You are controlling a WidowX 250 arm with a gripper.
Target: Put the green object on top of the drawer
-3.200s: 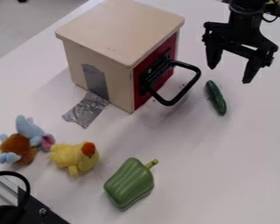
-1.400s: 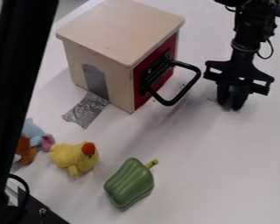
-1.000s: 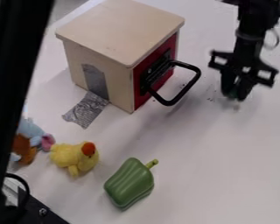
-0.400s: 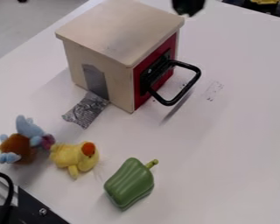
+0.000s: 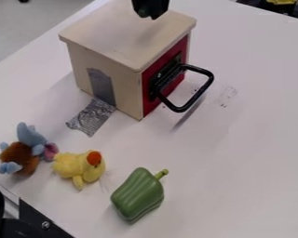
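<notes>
The black gripper (image 5: 150, 13) hangs at the top edge of the view, above the back part of the wooden drawer box's top. It is shut on the dark green cucumber (image 5: 143, 13), of which a small end shows between the fingertips; the rest is hidden by the gripper. A soft shadow lies on the pale top of the drawer box (image 5: 117, 39) below. The drawer's red front (image 5: 175, 82) faces right and bears a black handle.
A green pepper (image 5: 138, 195) lies at the bottom centre. To its left are a yellow duck toy (image 5: 80, 167) and a blue and brown plush (image 5: 21, 155). Silver tape (image 5: 92, 116) runs from the box's side onto the table.
The cucumber was on the table right of the handle; my gripper has closed on it, lifted it and carried it left over the box. The black bar at the left has left the view.
</notes>
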